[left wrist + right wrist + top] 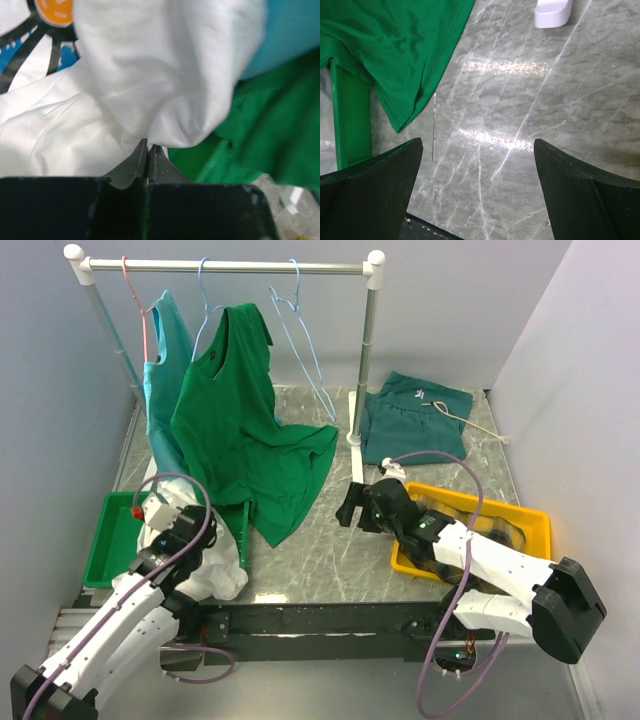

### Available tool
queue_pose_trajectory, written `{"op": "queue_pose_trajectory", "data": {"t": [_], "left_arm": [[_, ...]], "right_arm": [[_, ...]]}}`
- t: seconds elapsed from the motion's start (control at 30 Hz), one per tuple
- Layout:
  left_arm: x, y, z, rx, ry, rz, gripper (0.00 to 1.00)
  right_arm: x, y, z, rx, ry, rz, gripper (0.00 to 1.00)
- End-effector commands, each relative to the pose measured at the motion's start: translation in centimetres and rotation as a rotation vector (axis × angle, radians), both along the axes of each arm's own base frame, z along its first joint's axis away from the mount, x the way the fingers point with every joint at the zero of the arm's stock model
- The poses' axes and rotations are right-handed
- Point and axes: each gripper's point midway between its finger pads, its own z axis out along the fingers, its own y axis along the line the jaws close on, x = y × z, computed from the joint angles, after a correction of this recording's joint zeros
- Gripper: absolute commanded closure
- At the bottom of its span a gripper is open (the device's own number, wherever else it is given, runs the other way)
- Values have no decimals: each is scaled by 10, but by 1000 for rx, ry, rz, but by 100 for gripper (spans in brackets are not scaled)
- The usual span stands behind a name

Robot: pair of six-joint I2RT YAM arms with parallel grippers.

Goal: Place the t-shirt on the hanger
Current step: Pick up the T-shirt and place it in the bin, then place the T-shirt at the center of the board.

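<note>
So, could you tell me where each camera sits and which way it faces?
Top external: above and behind the robot, looking down at the table and clothes rack; left arm and right arm show.
Left wrist: on the left arm, looking along its shut tool pinching the t-shirt.
Right wrist: on the right arm, looking down at the table past its open tool.
Shared: the green shirt, in all three.

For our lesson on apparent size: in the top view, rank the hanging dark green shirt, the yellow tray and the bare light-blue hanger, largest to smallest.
1. dark green shirt
2. yellow tray, partly covered
3. bare light-blue hanger
</note>
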Motion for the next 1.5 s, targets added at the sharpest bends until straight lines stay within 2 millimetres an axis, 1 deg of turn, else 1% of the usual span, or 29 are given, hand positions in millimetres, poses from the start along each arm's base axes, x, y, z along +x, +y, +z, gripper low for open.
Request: {"op": "queue_pose_trajectory", "data": {"t": [0.0,0.03,0.07,0.1,0.17,0.2,0.27,0.3,0.37,0.4,0.47,0.5,0.57,0.6,0.7,0.8,0.87,0.9,0.93,0.97,1.0,1.03,1.07,1.1,1.17,1.2,1.3,1.4,1.47], "left_arm": [[10,5,72,46,-132,-22,99],[8,7,100,32,-174,-15,99],[-5,16,102,53,-134,-5,99],[-9,24,132,40,-188,31,99],[-24,35,151,34,-209,58,99],[-29,41,176,14,-266,76,99],[-39,48,200,-6,-336,83,99],[-44,50,223,-29,-395,82,99],[-49,54,245,-27,-440,72,99],[-53,55,272,-49,-504,66,99],[-53,51,295,-27,-538,19,99],[-56,50,318,-40,-588,0,99],[-51,37,347,-29,-646,-78,99],[-56,36,368,-38,-694,-98,99],[-51,19,401,-36,-753,-189,99],[-43,4,418,-54,-798,-245,99],[-37,-6,423,-64,-807,-277,99],[-37,-8,428,-70,-817,-290,99],[-33,-12,430,-73,-818,-302,99],[-33,-14,434,-75,-828,-312,99],[-36,-17,443,-81,-850,-330,99],[-33,-21,446,-82,-849,-345,99],[-33,-23,450,-83,-852,-355,99],[-37,-25,458,-91,-869,-372,99],[-35,-31,462,-100,-875,-396,99],[-36,-33,467,-109,-885,-406,99],[-35,-43,477,-125,-901,-454,99],[-35,-50,487,-138,-919,-487,99],[-37,-54,496,-145,-942,-508,99]], "right_arm": [[9,13,25,33,-52,7,0],[9,15,29,38,-60,10,0],[10,15,31,39,-65,12,0],[10,17,34,39,-69,21,0],[11,19,38,42,-76,26,0],[11,20,39,43,-78,34,0],[12,23,42,43,-80,39,0],[13,24,45,44,-84,40,0],[12,26,45,42,-84,50,0],[13,28,49,46,-86,52,0],[14,30,53,50,-92,58,0],[13,34,59,54,-102,72,0],[12,39,68,63,-124,93,0],[9,47,77,81,-143,120,0],[-1,67,106,152,-232,211,0],[-27,99,135,232,-328,342,0],[-47,124,134,235,-351,450,0],[-52,136,142,261,-385,478,0],[-58,145,139,259,-391,508,0],[-71,162,125,228,-379,565,0],[-69,173,132,224,-401,557,0],[-72,185,118,188,-391,575,0],[-80,195,118,173,-409,600,0],[-80,206,133,188,-441,599,0],[-78,218,134,160,-470,590,0],[-75,224,148,180,-494,576,0],[-69,233,171,224,-548,548,0],[-64,247,185,247,-574,549,0],[-58,261,167,210,-556,545,0]]}}
